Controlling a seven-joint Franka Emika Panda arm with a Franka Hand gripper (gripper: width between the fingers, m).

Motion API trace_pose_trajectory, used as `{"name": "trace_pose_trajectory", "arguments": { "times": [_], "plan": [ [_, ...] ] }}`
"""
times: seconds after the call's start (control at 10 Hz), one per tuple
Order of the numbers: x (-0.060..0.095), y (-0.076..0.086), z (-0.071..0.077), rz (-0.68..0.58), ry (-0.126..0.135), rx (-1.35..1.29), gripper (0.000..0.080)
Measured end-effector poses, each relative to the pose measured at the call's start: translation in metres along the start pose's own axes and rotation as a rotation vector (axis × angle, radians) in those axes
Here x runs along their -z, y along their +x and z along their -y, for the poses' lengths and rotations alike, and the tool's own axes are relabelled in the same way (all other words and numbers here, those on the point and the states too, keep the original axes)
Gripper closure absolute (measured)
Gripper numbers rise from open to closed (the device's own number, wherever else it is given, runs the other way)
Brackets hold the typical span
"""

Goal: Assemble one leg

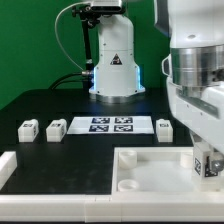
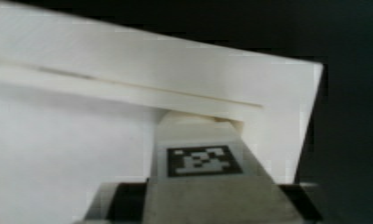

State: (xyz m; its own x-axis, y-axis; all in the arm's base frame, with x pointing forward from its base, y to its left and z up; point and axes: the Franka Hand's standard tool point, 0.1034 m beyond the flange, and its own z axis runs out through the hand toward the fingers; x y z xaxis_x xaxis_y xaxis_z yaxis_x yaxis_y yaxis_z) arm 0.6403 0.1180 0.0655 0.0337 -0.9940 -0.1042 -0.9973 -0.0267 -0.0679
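Note:
My gripper [image 1: 207, 165] is at the exterior view's right, shut on a leg [image 1: 208, 166], a small white block with a tag; it holds the leg at the right end of the large white tray-like piece [image 1: 150, 170]. In the wrist view the leg [image 2: 204, 165] sits between my dark fingers [image 2: 112, 200], its far end touching the white tray piece [image 2: 112, 110] near its raised edge. Three more legs stand on the black table: two at the left [image 1: 27, 127] [image 1: 55, 127] and one right of the marker board [image 1: 164, 127].
The marker board [image 1: 110, 125] lies in the middle of the table. The robot base [image 1: 115, 70] stands behind it. A white bar [image 1: 6, 168] lies at the exterior view's left front edge.

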Motion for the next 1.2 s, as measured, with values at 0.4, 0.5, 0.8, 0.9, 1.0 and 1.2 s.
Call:
{"name": "trace_pose_trajectory", "arguments": {
  "times": [0.4, 0.5, 0.8, 0.9, 1.0, 1.2],
  "plan": [
    [0.000, -0.001, 0.001, 0.038, 0.000, -0.431, 0.0502],
    [0.000, 0.000, 0.000, 0.034, -0.001, -0.428, 0.0502],
    [-0.001, 0.000, 0.000, 0.032, -0.001, -0.420, 0.0326],
    [-0.001, -0.001, 0.000, 0.032, -0.001, -0.418, 0.0210],
    [0.002, -0.014, -0.003, 0.037, -0.001, -0.400, 0.0169],
    [0.019, -0.040, 0.000, 0.054, 0.017, -0.377, 0.0151]
  ]
}}
